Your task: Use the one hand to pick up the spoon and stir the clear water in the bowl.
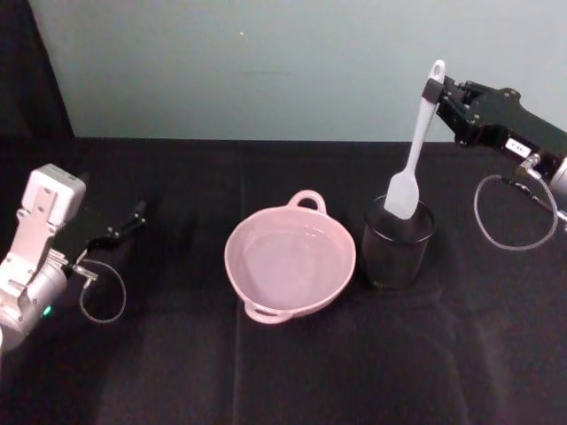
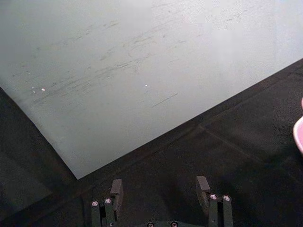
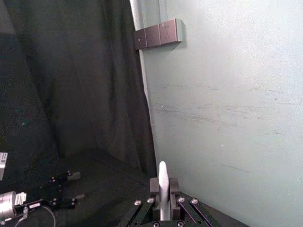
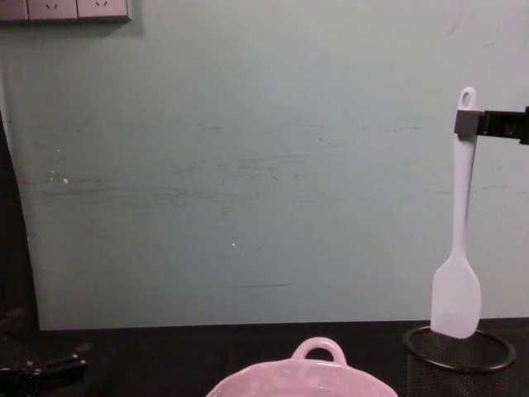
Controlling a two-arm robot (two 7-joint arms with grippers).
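Clamping the slim, flat-headed white spoon (image 1: 415, 142) near its top, right gripper (image 1: 434, 91) hangs it over mesh cup (image 1: 399, 258); left gripper (image 1: 133, 217) open.

Rear wall (image 4: 248, 165): pale green, matt, marked with faint horizontal scuffs. A grey socket panel (image 4: 64, 8) is mounted high on it, beside a black curtain (image 3: 71, 85) hanging at the wall's left end. Foreground: table (image 1: 177, 372) under creased black cloth, meeting the wall's base.

Black-draped bench (image 1: 283, 372) before a pale green wall (image 1: 266, 62).
Black mesh cup (image 1: 394, 261) stands upright right of centre; grey socket panel (image 4: 66, 8) high on the wall, beside a dark curtain (image 3: 71, 85).
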